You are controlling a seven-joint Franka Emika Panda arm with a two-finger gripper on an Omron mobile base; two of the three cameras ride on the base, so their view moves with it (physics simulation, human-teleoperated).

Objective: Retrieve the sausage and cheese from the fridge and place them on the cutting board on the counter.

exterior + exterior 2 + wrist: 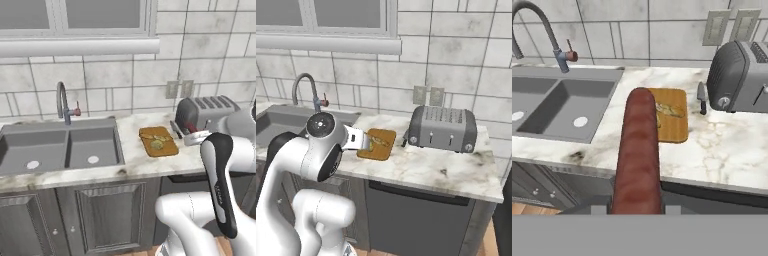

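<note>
Holding the sausage in a closed gripper, fingers clamped on its near end at the bottom centre of the hand view, with the reddish-brown link stretching up the middle of the frame toward the cutting board. Lying flat on the marbled counter, centre of frame, the tan board carries a small pale yellowish piece, likely the cheese, on its upper part. Standing at the right edge, a grey toaster, with a small dark-handled knife between it and the board. Filling the left side, a steel double sink with a curved faucet at upper left. Seen from the left base view, board at centre right, sink at left, toaster at right, white arm rising at lower right.
</note>
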